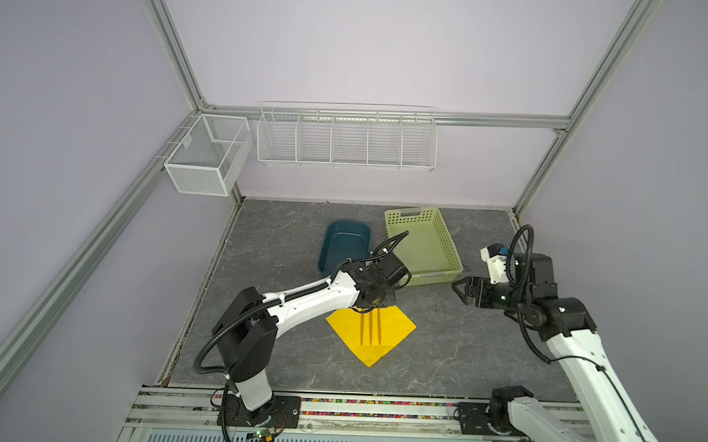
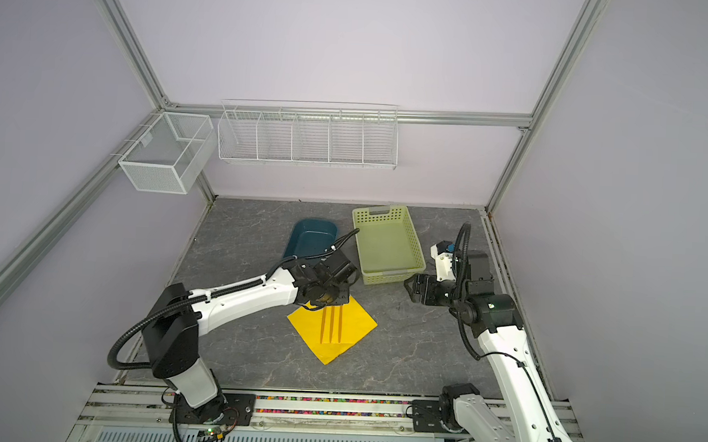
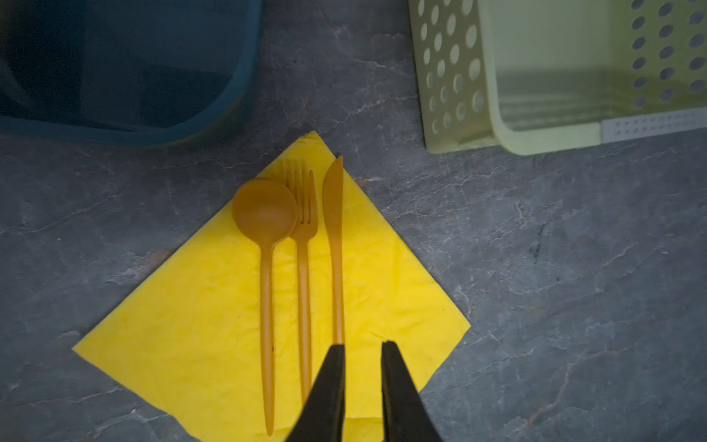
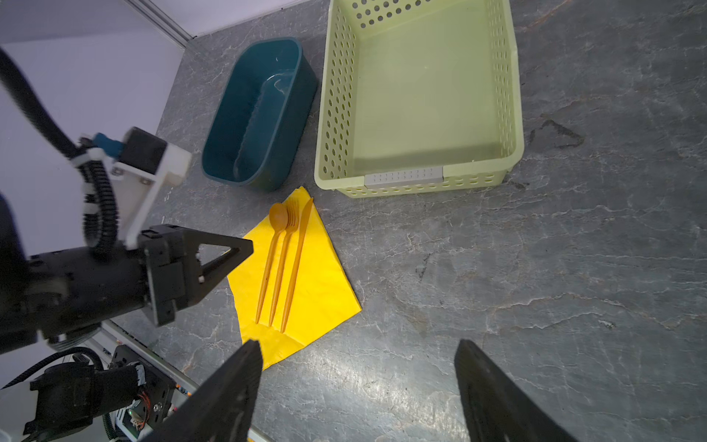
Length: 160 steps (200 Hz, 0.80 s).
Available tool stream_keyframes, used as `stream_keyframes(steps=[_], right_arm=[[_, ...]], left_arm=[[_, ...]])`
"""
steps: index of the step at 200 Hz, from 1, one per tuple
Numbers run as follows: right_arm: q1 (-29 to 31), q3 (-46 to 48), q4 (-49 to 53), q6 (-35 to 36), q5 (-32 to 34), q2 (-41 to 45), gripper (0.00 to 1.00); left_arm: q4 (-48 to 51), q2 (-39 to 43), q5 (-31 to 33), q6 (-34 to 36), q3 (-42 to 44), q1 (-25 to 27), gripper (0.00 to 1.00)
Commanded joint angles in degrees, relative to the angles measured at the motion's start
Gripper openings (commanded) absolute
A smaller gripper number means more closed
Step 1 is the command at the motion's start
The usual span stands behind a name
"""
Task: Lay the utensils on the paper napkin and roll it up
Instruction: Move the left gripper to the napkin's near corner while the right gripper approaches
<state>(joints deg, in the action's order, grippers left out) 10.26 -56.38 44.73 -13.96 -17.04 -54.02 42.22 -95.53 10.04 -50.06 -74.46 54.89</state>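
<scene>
The yellow paper napkin [image 1: 392,328] [image 2: 355,326] lies as a diamond on the grey table. On it the utensils rest side by side: spoon [image 3: 264,214], fork [image 3: 303,229] and knife [image 3: 333,214], also seen as spoon [image 4: 278,217], fork [image 4: 285,252] and knife [image 4: 298,252]. My left gripper [image 3: 362,345] [image 4: 250,245] hovers over the napkin beside the knife's handle, jaws a narrow gap apart and holding nothing. My right gripper [image 4: 359,344] [image 1: 457,287] hangs wide open over bare table to the napkin's right.
A dark blue tub [image 1: 345,238] and a pale green perforated basket [image 1: 422,242] stand just beyond the napkin. White wire racks [image 1: 346,138] hang on the back wall. The left arm's wrist [image 1: 376,281] hides the napkin's far corner in both top views.
</scene>
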Motion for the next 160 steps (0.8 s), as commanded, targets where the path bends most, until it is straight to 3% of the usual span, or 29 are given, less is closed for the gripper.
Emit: stream_keyframes(steps=[1,19,92,115,160], right_arm=[[0.75,2.05,-0.33,-1.88,-2.09,0.21,0.81],[1.12,2.99,-0.99,-3.54,-3.87,0.16,0.81],[12.60,9.42,-7.41,-13.76,-8.14,-3.79,0.77],[13.82,12.08,-11.53,-16.78,-9.78,-4.92,0.76],[16.42,14.83,-19.28,-21.63,-12.12,-9.13,0.74]], left_arm=[[-0.48,3.96,1.52,1.11,4.07,-1.55,0.18],[-1.77,7.18,0.38,2.28,7.90,-3.24,0.17],[-8.17,15.50,-9.75,9.35,23.78,-14.09,0.09],[-8.44,15.47,-11.88,11.98,24.07,-15.82,0.08],[-7.38,14.42,-10.31,17.89,21.28,-15.96,0.08]])
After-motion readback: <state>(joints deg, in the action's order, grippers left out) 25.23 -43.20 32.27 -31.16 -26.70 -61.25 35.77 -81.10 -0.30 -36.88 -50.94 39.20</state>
